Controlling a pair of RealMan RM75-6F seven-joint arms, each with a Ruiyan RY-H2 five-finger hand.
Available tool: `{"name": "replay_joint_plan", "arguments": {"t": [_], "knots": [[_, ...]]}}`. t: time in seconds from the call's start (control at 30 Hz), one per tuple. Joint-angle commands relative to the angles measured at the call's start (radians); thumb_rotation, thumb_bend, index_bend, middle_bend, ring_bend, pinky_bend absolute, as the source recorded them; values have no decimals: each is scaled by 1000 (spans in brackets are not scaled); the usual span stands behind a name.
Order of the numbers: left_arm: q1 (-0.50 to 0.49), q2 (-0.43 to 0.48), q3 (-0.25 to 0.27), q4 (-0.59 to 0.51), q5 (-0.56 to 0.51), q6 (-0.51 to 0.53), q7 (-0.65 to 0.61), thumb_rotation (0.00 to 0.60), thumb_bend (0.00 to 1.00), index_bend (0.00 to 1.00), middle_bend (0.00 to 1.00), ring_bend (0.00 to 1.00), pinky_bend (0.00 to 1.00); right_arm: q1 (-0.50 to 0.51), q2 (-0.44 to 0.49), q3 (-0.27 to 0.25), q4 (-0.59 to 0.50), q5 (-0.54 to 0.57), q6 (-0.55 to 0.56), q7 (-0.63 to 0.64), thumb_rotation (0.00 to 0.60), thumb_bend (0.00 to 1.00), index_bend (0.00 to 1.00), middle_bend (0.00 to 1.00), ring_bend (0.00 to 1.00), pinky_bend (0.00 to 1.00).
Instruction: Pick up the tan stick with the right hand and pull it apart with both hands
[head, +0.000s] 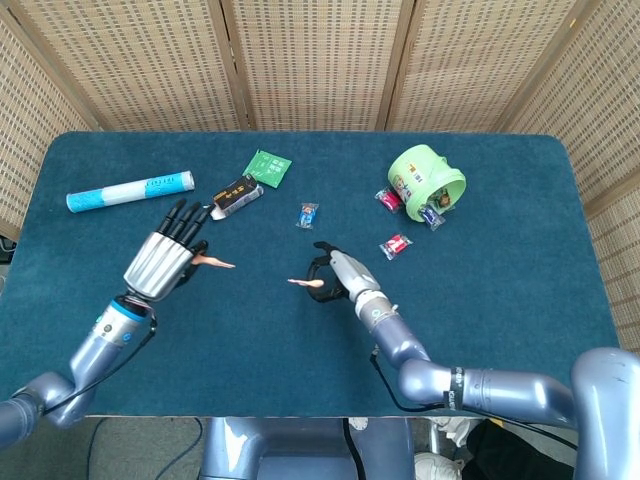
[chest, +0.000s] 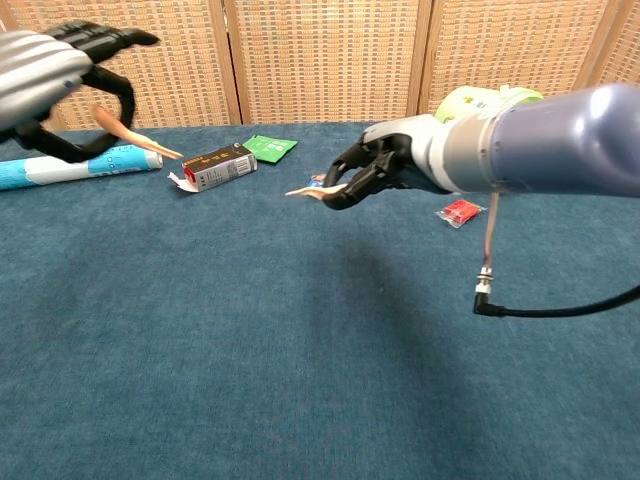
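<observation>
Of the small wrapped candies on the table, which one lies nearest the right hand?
The red-wrapped candy, lying alone just beyond the right hand. The blue-wrapped candy sits farther off toward the boxes, and the others cluster at the mouth of the green container.

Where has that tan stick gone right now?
It is in two pieces above the table's front half: one piece held by the left hand on the left, the other piece held by the right hand near the middle.
</observation>
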Motion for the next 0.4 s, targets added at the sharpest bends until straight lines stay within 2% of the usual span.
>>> {"name": "replay_joint_plan", "arguments": {"t": [0.03,0.4], "knots": [[25,49,-15,15,-28,23,-24,600,490,718,0,0,0,-28,27,-14,-15,-11,9,15,600,586,754,149,0,0],[63,117,-14,33,-52,43,-74,600,489,716,0,0,0,-90,84,-36,-52,-56,14,49,600,587,754,149,0,0]]}}
